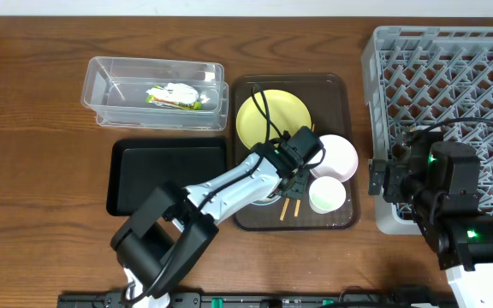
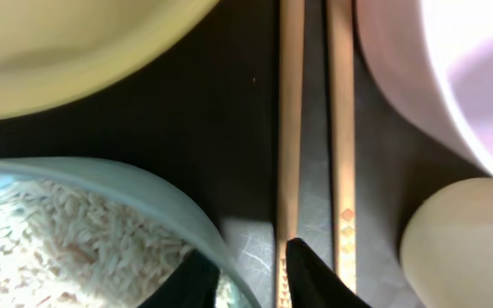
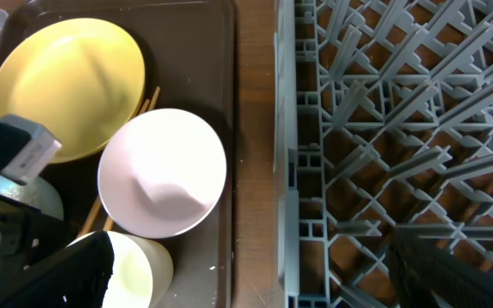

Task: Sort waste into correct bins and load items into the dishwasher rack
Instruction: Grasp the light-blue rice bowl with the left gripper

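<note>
On the brown serving tray [image 1: 336,85] at mid-table, the left end effector [image 2: 251,265] has its fingers [image 2: 315,278] a little apart astride the rim of the light blue bowl [image 2: 152,201] of rice scraps [image 2: 50,231], beside the chopsticks [image 2: 341,128], clamping nothing. The yellow plate [image 1: 272,115], white-pink bowl [image 1: 336,154] and white cup [image 1: 326,194] lie close by. The right end effector [image 3: 246,269], spread wide and empty, straddles the left wall of the dishwasher rack [image 1: 452,68] at the right edge. The wrapper [image 1: 174,98] lies in the clear tub [image 1: 92,85] near the far edge

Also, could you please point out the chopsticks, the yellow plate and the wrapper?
chopsticks [image 2: 291,128], left wrist view, left stick's shaft.
yellow plate [image 1: 291,111], overhead view, right of centre.
wrapper [image 1: 176,99], overhead view, its middle.
</note>
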You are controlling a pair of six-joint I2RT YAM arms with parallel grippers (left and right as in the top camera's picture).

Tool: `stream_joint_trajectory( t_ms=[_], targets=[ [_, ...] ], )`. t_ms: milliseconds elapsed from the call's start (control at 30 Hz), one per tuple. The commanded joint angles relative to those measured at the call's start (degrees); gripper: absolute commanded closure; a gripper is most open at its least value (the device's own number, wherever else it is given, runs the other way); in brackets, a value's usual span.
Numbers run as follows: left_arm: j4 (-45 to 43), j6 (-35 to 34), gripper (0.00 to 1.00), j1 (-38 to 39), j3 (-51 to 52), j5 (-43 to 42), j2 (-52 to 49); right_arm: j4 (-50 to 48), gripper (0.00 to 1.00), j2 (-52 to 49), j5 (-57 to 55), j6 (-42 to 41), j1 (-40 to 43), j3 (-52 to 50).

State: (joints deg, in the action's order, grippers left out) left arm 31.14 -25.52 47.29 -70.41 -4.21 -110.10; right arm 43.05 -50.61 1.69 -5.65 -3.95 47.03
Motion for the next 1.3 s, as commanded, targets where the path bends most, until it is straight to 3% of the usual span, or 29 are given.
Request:
stream_joint_trajectory(
  t_ms=[0,833,1067,1267],
  targets=[
    [0.07,-0.26,0.76,0.44,0.20,0.83,-0.70,0.11,0.01,-0.02,0.24,0.11,-0.37,1.03],
    [0.96,-0.28,0.75,0.37,0.09,0.85,2.62,0.26,0.01,-0.02,0.24,0.11,-0.37,1.03],
    [1.03,-0.26,0.93,0.44,0.09,0.85,2.62,0.28,0.01,-0.02,0.24,0.11,-0.37,1.03],
    [2.08,-0.26,0.94,0.42,0.09,0.85,3.39,0.33,0.01,-0.02,0.24,0.11,-0.37,1.03]
  ],
)
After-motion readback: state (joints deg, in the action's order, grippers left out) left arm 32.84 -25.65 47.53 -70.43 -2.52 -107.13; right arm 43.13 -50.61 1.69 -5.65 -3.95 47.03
